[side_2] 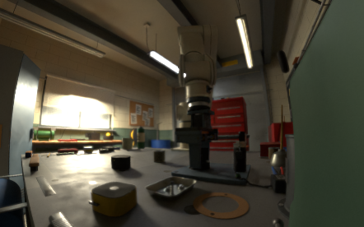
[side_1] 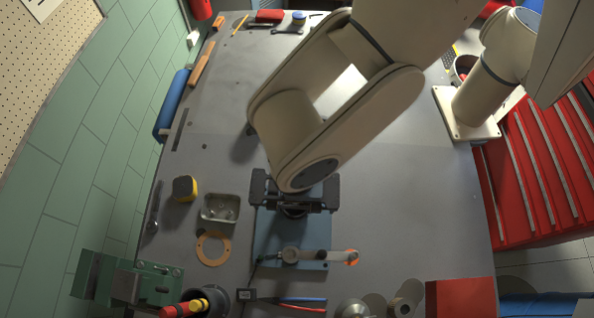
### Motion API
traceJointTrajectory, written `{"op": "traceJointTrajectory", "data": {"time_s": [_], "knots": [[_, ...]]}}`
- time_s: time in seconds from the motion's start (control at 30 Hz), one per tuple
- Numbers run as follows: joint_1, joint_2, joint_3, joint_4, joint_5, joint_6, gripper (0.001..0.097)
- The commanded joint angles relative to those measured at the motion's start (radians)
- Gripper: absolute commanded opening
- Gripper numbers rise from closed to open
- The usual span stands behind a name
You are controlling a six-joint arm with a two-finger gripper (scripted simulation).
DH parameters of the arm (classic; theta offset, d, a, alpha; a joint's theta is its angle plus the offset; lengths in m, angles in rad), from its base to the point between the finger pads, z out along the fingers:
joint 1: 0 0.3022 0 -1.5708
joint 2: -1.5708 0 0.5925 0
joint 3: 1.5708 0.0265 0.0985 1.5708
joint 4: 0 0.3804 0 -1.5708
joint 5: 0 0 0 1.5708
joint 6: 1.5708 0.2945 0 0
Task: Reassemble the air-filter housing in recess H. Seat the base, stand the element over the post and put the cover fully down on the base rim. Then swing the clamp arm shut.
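A dark round housing part (side_1: 294, 211) sits on the blue fixture plate (side_1: 292, 235), and my gripper (side_1: 294, 202) is shut on it from straight above. The arm hides most of the part, so I cannot tell which piece of the housing it is. From the second side camera my gripper (side_2: 199, 158) reaches down to the plate (side_2: 211, 172). The clamp arm (side_1: 318, 255), grey with an orange tip, lies swung out to the right along the plate's front edge. A dark post (side_2: 239, 158) stands on the plate beside the gripper.
A small metal tray (side_1: 220, 207) lies left of the plate. An orange gasket ring (side_1: 213, 248) lies in front of the tray. A yellow-and-black block (side_1: 185, 188) sits further left. Pliers (side_1: 293, 302) and a green vise (side_1: 126, 278) line the front edge.
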Motion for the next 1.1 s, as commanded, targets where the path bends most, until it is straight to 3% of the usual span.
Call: {"op": "traceJointTrajectory", "data": {"time_s": [0.0,0.2,1.07], "knots": [[0.0,-0.001,-0.001,0.0,0.0,0.0,0.0648],[0.0,-0.001,-0.001,0.0,0.0,0.0,0.0753],[0.0,-0.002,-0.001,0.0,0.002,0.0,0.0753]]}}
